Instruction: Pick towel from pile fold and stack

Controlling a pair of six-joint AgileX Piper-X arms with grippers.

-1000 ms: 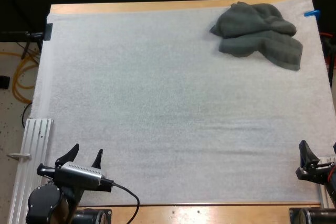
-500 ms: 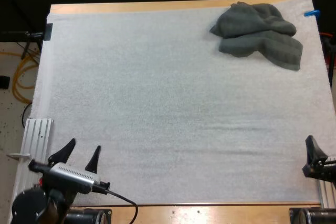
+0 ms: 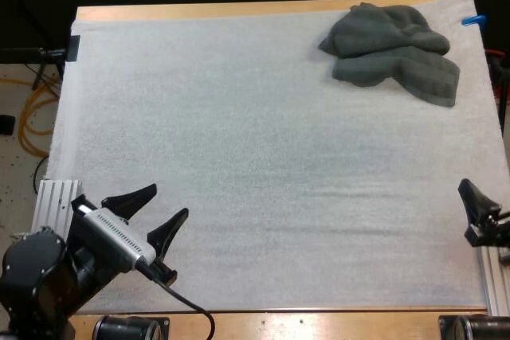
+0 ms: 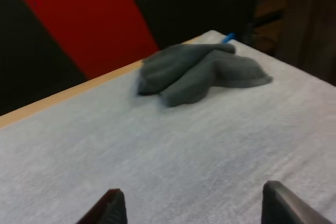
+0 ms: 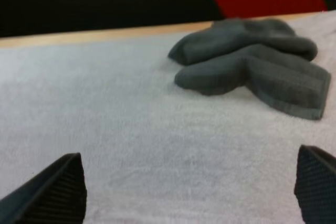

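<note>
The left gripper (image 3: 163, 203) and the right gripper (image 5: 188, 153) both stand wide apart over the white mat (image 3: 239, 133), empty. The crumpled towel (image 3: 390, 53) lies well ahead of them, nearer the right one.

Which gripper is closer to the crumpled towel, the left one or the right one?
Right. The right gripper is at the mat's near right edge; the crumpled towel lies at the far right. The left gripper is at the near left, diagonally across.

Left pincer (image 3: 168, 201), right pincer (image 5: 189, 156): both agape
</note>
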